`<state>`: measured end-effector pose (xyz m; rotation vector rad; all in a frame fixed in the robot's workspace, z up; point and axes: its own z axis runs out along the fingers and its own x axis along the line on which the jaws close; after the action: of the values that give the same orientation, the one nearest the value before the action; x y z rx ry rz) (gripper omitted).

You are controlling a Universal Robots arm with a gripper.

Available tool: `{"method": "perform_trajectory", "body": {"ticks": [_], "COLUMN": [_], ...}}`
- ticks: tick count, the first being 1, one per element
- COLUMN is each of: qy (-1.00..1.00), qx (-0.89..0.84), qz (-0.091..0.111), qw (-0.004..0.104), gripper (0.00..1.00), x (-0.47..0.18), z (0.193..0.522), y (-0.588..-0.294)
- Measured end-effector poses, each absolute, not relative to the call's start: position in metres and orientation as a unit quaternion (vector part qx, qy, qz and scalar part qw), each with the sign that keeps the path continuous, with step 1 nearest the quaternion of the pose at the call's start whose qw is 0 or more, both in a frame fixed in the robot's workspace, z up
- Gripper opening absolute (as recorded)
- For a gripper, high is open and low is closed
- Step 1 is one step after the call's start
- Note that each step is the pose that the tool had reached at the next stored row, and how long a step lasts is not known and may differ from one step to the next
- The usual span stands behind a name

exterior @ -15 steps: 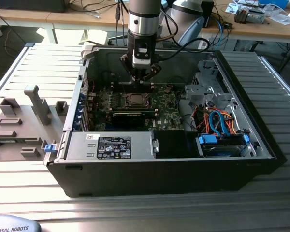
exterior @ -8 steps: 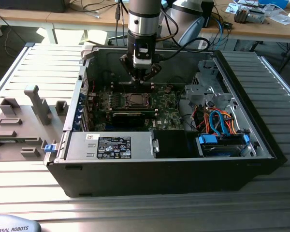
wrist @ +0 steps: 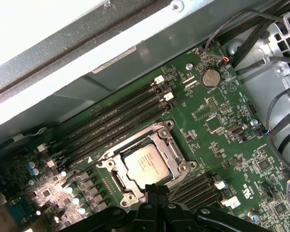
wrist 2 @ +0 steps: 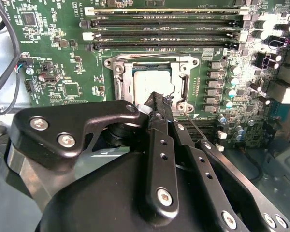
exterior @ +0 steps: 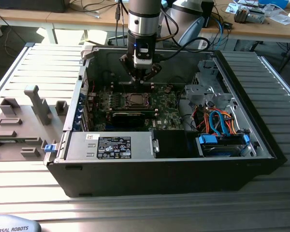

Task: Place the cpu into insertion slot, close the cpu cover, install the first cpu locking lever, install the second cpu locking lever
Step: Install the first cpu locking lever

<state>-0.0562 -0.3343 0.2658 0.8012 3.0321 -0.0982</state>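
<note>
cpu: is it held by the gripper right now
No, the cpu lies flat in its socket, framed by the cpu cover.

Black computer case [exterior: 159, 178], green motherboard [wrist: 241, 162]

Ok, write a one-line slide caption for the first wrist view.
Shut gripper at the socket edge, with the cpu seated and the cpu cover lying flat around it on the motherboard.

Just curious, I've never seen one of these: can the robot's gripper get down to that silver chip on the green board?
Probably yes. The gripper hangs just above the cpu, the computer case lies open on top, and nothing stands between them.
</note>
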Motion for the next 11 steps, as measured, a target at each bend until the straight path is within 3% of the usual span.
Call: {"method": "perform_trajectory", "body": {"ticks": [11], "qy": [0.968], "qx": [0.247], "qz": [-0.032], "qw": [0.003], "gripper": [0.11], "x": [-0.0562], "z": [0.2657], "y": [-0.3343]}}
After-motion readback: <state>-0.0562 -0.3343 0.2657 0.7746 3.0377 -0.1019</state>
